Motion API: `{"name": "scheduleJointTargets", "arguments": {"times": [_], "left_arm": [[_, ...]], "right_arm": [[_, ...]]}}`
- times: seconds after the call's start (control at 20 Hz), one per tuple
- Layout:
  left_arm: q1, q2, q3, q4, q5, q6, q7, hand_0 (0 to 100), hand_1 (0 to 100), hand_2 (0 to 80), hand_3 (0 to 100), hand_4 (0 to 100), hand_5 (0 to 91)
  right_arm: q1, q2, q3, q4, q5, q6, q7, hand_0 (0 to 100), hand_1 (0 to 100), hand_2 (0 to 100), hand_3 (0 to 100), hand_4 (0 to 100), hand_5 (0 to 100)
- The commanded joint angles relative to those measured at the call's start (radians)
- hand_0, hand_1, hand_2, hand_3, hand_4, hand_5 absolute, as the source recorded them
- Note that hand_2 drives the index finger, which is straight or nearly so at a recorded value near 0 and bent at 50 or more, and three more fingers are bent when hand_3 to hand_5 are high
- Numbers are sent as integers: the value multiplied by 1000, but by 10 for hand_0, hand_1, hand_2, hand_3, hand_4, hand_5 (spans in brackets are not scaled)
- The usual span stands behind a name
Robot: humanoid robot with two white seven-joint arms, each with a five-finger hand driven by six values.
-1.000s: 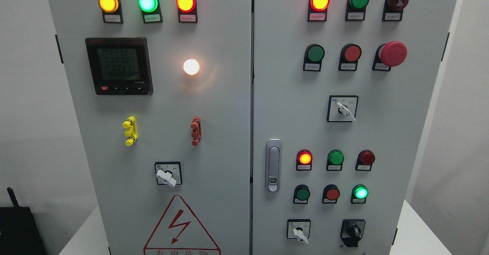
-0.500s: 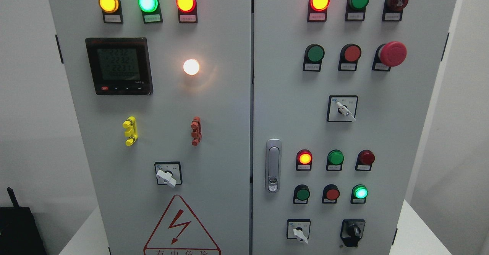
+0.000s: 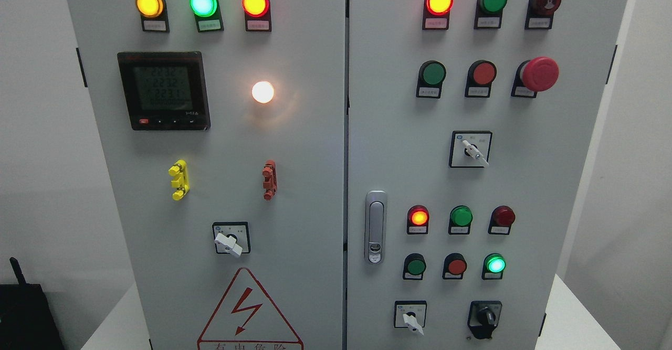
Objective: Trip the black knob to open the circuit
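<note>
The black knob is a rotary selector at the lower right of the right-hand cabinet door. Its pointer stands nearly upright, tipped slightly right. A green lamp above it is lit. A red lamp higher up to the left is lit too. Neither of my hands shows in the head view.
A white-handled switch sits left of the black knob, another higher up, a third on the left door. A red mushroom stop button juts out at upper right. A silver door latch is near the seam.
</note>
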Motion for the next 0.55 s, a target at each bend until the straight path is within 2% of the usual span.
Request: {"name": "scheduleJointTargets", "arguments": {"times": [0.0,0.5], "left_arm": [[0,0,0,0,-23,1,0,120,389,0,0,0,0],[0,0,0,0,-23,1,0,120,389,0,0,0,0]], "right_arm": [[4,15,1,39,1,0,3,0,0,0,0,0,0],[0,16,-2,47,1,-5,3,0,0,0,0,0,0]]}}
